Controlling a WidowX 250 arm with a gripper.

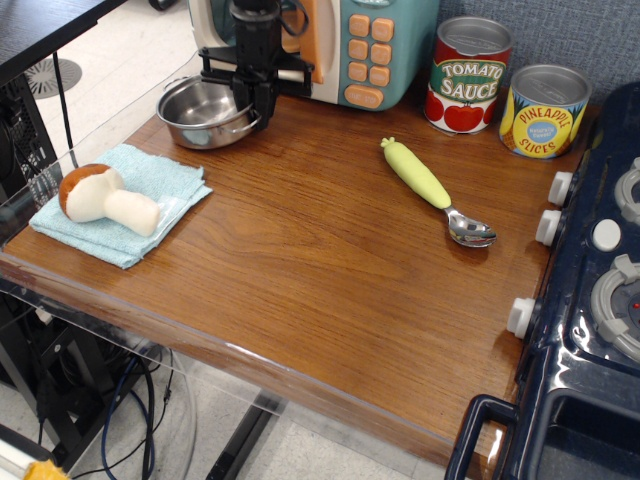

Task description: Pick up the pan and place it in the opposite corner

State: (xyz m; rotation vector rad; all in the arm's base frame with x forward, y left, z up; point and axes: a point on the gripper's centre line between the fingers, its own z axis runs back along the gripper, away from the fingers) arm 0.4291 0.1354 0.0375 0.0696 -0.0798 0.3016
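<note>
The pan (200, 110), a small shiny steel pot with wire loop handles, is at the back left of the wooden table. My black gripper (258, 108) comes down from above and is shut on the pan's right rim. The pan looks slightly raised and tilted, its right side up. The opposite corner (450, 400) is the front right of the tabletop, beside the navy toy stove (590, 300) with white knobs.
A toy microwave (350, 45) stands right behind the gripper. A tomato sauce can (470, 75) and a pineapple can (543, 110) stand at the back right. A green-handled spoon (432, 190) lies mid-table. A mushroom (100, 198) lies on a blue cloth (150, 180) at the left.
</note>
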